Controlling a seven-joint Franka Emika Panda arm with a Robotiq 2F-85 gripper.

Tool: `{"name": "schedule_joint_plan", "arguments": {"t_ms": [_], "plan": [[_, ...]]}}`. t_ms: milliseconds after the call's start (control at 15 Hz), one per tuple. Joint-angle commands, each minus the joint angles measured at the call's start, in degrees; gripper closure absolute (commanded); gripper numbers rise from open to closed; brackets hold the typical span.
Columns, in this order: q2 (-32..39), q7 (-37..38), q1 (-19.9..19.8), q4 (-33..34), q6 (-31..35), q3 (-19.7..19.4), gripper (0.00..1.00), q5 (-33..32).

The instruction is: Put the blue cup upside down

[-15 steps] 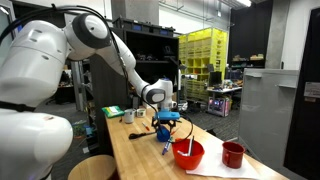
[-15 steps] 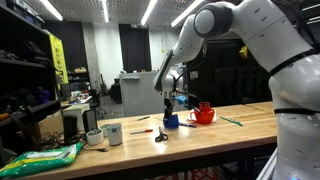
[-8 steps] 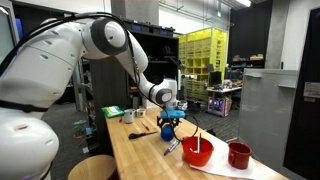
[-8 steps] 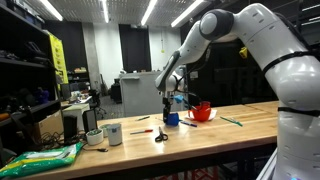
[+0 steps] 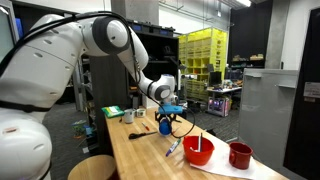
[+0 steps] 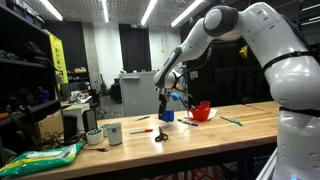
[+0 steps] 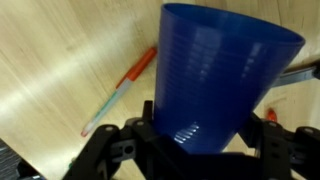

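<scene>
One gripper point(image 7: 207, 126) | jaws pinching the blue cup point(image 7: 225, 70) by its sides | orange marker point(image 7: 125, 85) lying on the wooden table point(image 7: 55, 55) nearby

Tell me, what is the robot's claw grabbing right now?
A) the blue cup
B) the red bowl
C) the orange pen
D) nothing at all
A: in the wrist view the blue cup sits gripped between the two sides of the gripper, while the orange pen lies loose on the table.

Hand point(image 7: 205, 146) closed on blue cup point(image 7: 222, 75), raised it slightly.
</scene>
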Motion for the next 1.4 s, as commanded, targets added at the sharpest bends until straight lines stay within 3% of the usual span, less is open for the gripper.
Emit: {"name": "schedule_joint_plan", "arguments": {"t_ms": [0, 267, 600, 933, 1333], "plan": [[-5.8, -1.5, -3.2, -5.4, 4.4, 5.2, 0.48, 3.0], [-10.4, -6.1, -6.3, -11.0, 11.2, 10.3, 0.48, 11.0], [-17.1, -19.9, -11.1, -19.1, 19.1, 17.8, 0.48, 29.9], [-21.4, -42.6, -16.1, -22.0, 21.1, 24.8, 0.48, 55.4], [-25.5, -70.4, -18.5, -24.2, 17.3, 24.3, 0.48, 85.3]]}}
